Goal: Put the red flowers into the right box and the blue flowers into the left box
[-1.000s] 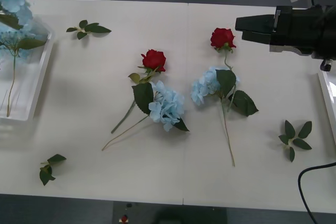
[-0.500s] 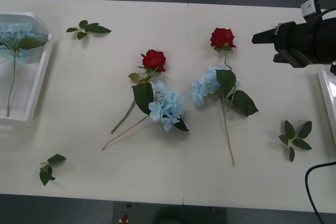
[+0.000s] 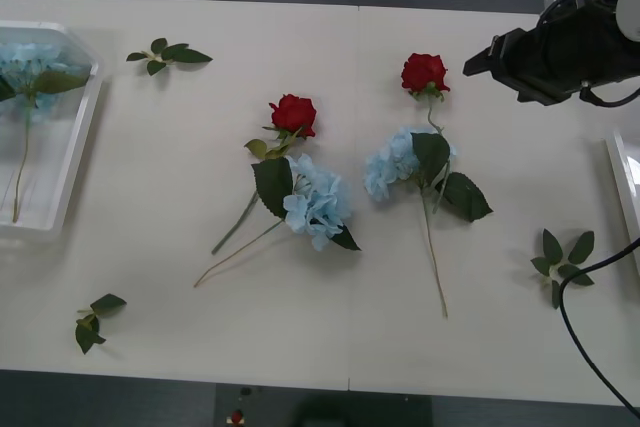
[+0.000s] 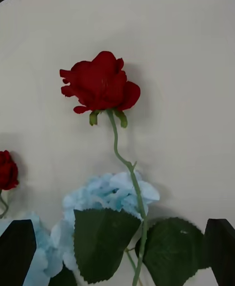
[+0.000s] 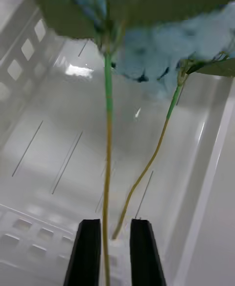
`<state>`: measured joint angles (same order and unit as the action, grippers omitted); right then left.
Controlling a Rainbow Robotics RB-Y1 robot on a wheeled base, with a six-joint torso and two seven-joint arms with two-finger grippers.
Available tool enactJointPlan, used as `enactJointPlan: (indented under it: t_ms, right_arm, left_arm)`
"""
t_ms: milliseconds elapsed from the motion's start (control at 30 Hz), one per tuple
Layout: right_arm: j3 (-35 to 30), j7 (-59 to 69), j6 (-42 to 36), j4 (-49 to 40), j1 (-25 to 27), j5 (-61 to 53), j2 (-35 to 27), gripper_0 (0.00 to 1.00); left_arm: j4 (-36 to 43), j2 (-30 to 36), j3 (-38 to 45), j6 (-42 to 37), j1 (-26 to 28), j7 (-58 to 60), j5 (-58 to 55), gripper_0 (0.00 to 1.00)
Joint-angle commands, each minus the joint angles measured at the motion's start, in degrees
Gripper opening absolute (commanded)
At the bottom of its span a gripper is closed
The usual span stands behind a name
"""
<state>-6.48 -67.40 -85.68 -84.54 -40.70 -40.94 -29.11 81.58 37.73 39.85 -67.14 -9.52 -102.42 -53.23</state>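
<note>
Two red flowers lie out on the pale worktop: one rose near the middle, its stem running under a blue flower whose head sits just beside it, and a second rose farther to the right, with its thin stem trailing down across another pale-blue cluster and its big dark leaves. From the right wrist view that second rose is squarely ahead, its stem curving down over the blue cluster, while the other rose peeks in at the edge.

The right end effector hangs above the worktop just to the right of the second rose, apart from it; its black fingers stand wide, one at each lower corner of its own camera's picture, with nothing between them.

Over at the far left sits the left box, ribbed and translucent, with a blue flower lying inside, head toward the far end and stem running toward the near rim. The left end effector is above that tray, its two black fingers drawn narrow on either side of a long stem; a second stem curves just beside it.

A sliver of the right box shows at the right edge. Loose leaf sprigs lie scattered: one near the far left, one at the near left, one at the near right.
</note>
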Motion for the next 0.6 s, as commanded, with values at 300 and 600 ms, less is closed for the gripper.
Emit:
enactJointPlan:
  t_ms: [300,600]
  right_arm:
    - [7.5,-9.2,11.9,14.4,-5.3,5.2,-0.1,1.0]
    - [11.8,-10.2,21.2,23.2,-7.5,7.5,2.4,1.0]
  left_arm:
    - [0.9,2.9,0.4,0.7,0.2,-1.4,-3.0,0.98]
    - [4.8,7.4,-2.2,-4.1,-0.2,-0.9,-12.3,1.0]
